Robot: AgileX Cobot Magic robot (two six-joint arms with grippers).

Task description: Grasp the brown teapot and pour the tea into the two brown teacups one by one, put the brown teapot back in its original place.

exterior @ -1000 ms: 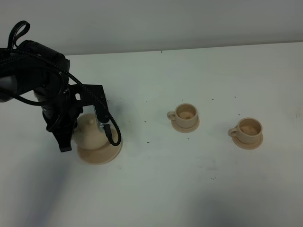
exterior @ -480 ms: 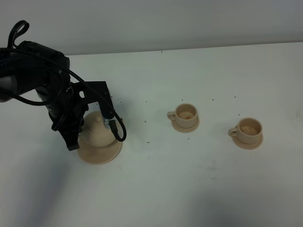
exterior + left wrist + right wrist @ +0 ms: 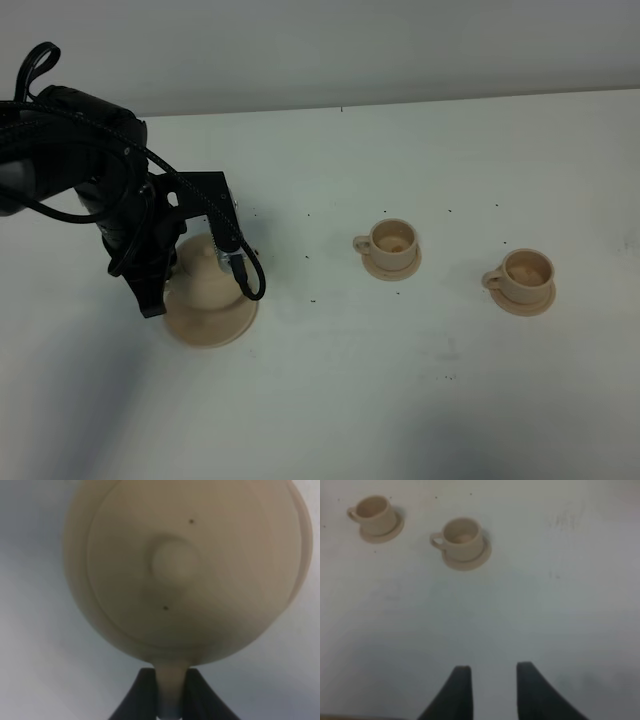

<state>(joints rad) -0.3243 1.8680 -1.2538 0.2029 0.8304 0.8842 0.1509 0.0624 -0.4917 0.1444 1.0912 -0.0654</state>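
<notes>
The teapot point(image 3: 205, 283) appears seated on its wide saucer point(image 3: 212, 328) on the white table point(image 3: 400, 400); whether it is lifted clear cannot be told. In the left wrist view its loop handle point(image 3: 171, 682) is pinched between the narrowed fingers of the left gripper point(image 3: 171, 695), with the domed lid point(image 3: 200, 555) and its knob point(image 3: 174, 562) just beyond. The right gripper point(image 3: 492, 690) is held with its fingers parted and nothing between them. To the right of the teapot the nearer cup point(image 3: 393, 238) and, further off, the second cup point(image 3: 527, 270) are set, each on a small saucer. The teapot is judged to be stiff, smooth ceramic: fairly heavy, more so if filled, breakable, and prone to swing about so thin a handle. The handle is judged the one sound place for a hold, firmly clamped, since the lid may be loose and could slide off when the teapot is tipped.
</notes>
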